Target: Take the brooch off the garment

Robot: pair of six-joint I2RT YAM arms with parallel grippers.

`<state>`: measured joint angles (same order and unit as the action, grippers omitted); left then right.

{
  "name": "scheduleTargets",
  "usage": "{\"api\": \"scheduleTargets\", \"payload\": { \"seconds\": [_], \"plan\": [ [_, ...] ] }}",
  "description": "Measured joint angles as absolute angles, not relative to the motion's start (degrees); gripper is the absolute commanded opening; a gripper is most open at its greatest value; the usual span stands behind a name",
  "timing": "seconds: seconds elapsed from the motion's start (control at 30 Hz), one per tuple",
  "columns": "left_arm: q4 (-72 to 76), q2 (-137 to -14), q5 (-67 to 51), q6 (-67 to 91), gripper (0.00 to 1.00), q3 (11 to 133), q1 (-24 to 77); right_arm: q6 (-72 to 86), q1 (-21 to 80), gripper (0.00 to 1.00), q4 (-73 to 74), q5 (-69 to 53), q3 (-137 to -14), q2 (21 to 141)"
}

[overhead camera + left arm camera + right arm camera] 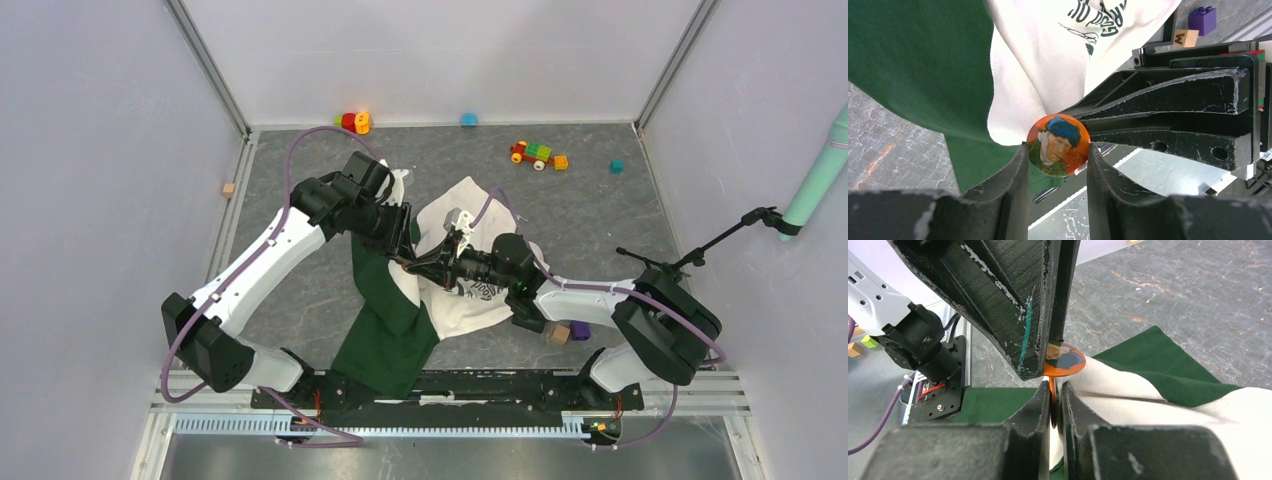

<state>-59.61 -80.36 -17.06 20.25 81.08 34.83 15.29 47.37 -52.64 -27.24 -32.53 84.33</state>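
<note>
Nestling inside left end effector (pixel 1057 148) grip, brooch (pixel 1058 144) on garment (pixel 923 65).

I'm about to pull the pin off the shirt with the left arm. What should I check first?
1. Grip: the left gripper has a finger on each edge of the round orange portrait brooch: ok.
2. Brace: the right gripper is nearly closed just under the brooch, but what it pinches: cannot tell.
3. Pin released: the brooch's back is hidden against the cream half of the green and cream garment: cannot tell.
4. Separation: the brooch sits against the cloth, not yet off: not ok.
5. Clutter: the purple block and tan wooden cube lie apart from both grippers: ok.
</note>
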Motion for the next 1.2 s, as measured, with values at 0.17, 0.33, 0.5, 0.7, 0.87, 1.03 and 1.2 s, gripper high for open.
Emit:
{"api": "scheduleTargets", "payload": {
  "seconds": [0.17, 0.33, 0.5, 0.7, 0.87, 1.03, 1.2],
  "plan": [
    [-59.57, -80.62, -16.73, 19.73, 0.77, 81.08, 34.83, 15.92, 47.20, 0.04, -49.67, -27.53, -32.67, 83.11],
    [-55.02, -76.20, -14.46, 18.35, 0.87, 77.30, 34.57, 20.29, 44.42, 0.00, -44.12, -32.08, -34.28, 82.46],
    [-48.42, -68.29, -13.74, 14.90, 1.00, 71.05, 34.57, 27.00, 40.32, 0.00, -37.87, -38.00, -37.52, 82.46],
    [-33.45, -58.70, -14.46, 8.27, 0.85, 57.39, 34.81, 36.86, 38.00, 0.00, -34.79, -41.89, -39.05, 82.48],
    [-24.14, -52.23, -20.40, -2.46, 0.72, 49.76, 35.62, 46.65, 36.99, 0.00, -36.18, -43.79, -39.13, 83.00],
    [-18.44, -49.04, -26.28, -13.21, 0.66, 48.69, 36.03, 53.12, 36.95, 0.00, -38.28, -44.07, -39.24, 83.70],
    [-16.38, -50.50, -28.38, -18.57, 0.59, 48.86, 36.42, 56.62, 37.01, 0.00, -40.62, -44.18, -39.31, 84.42]
  ]
}}
